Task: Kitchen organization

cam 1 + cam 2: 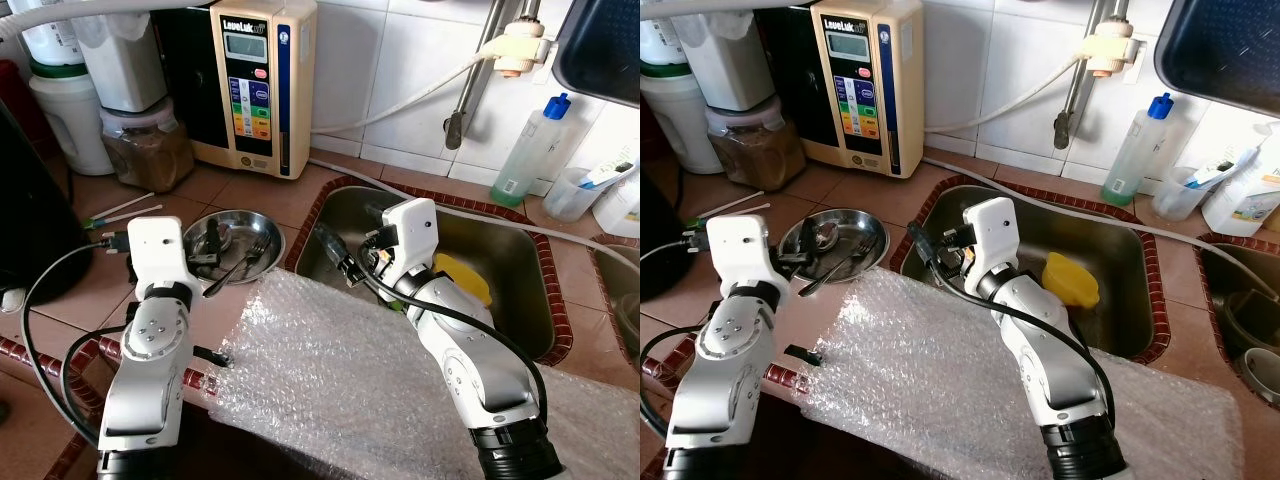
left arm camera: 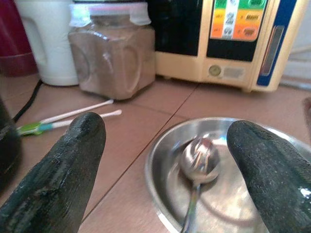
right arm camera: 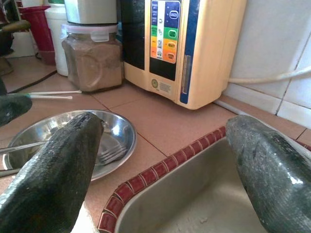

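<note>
L gripper [image 2: 165, 160] w/ fingers apart, hovering over the round shiny steel dish [image 1: 262, 228] on the terracotta-tiled counter [image 1: 235, 190], just beside the sink's left edge. Dish holds a metal spoon [image 2: 198, 160] & fork [image 1: 245, 260]. R gripper [image 3: 165, 160] also spread, empty, above the steel sink [image 1: 520, 290] at its left rim. Clear bubble wrap sheet [image 1: 330, 380] lies along counter's front edge.

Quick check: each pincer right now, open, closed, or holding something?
Left pincer: open, empty, over the steel dish.
Right pincer: open, empty, at the sink edge.
</note>
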`<state>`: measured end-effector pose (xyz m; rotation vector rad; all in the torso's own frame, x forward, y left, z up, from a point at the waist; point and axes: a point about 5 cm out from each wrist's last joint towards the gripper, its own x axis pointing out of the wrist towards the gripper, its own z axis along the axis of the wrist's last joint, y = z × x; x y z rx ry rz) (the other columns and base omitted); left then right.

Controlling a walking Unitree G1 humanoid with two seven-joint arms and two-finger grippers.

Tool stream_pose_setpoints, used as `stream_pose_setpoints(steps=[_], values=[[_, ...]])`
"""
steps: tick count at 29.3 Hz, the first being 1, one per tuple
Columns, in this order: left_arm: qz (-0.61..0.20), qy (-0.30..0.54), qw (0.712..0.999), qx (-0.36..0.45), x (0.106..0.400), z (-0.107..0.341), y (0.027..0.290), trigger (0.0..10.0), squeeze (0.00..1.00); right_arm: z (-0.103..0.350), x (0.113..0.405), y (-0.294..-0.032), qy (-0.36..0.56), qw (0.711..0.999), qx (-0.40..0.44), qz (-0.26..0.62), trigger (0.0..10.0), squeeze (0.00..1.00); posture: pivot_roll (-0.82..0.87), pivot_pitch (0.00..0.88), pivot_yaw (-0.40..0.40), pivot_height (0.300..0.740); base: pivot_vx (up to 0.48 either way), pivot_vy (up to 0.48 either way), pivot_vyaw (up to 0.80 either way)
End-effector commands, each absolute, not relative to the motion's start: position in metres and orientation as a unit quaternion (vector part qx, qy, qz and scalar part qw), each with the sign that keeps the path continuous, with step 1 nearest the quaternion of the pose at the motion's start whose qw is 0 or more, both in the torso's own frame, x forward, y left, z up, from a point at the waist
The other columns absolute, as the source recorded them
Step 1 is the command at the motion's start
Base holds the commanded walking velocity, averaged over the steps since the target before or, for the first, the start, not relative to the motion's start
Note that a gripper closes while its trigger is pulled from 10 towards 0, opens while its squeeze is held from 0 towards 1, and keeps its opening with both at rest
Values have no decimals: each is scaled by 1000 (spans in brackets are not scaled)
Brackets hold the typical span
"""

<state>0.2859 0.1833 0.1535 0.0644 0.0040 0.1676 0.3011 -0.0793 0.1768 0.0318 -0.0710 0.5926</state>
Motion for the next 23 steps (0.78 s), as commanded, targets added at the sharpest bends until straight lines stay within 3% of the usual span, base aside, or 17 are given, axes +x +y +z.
stream_pose_setpoints(steps=[1, 14, 23], values=[[87, 0, 995, 39, 282, 157, 184, 10000, 0, 182, 298, -78, -39, 954, 13, 298, 10000, 0, 79, 0, -39, 740, 0, 0, 0], [37, -43, 998, 37, 259, 147, 177, 10000, 0, 182, 295, -75, -31, 952, 17, 304, 10000, 0, 82, 0, -38, 740, 0, 0, 0], [45, 4, 999, 30, 253, 130, 182, 10000, 0, 185, 295, -76, -32, 947, 11, 320, 10000, 0, 81, 0, -36, 740, 0, 0, 0]])
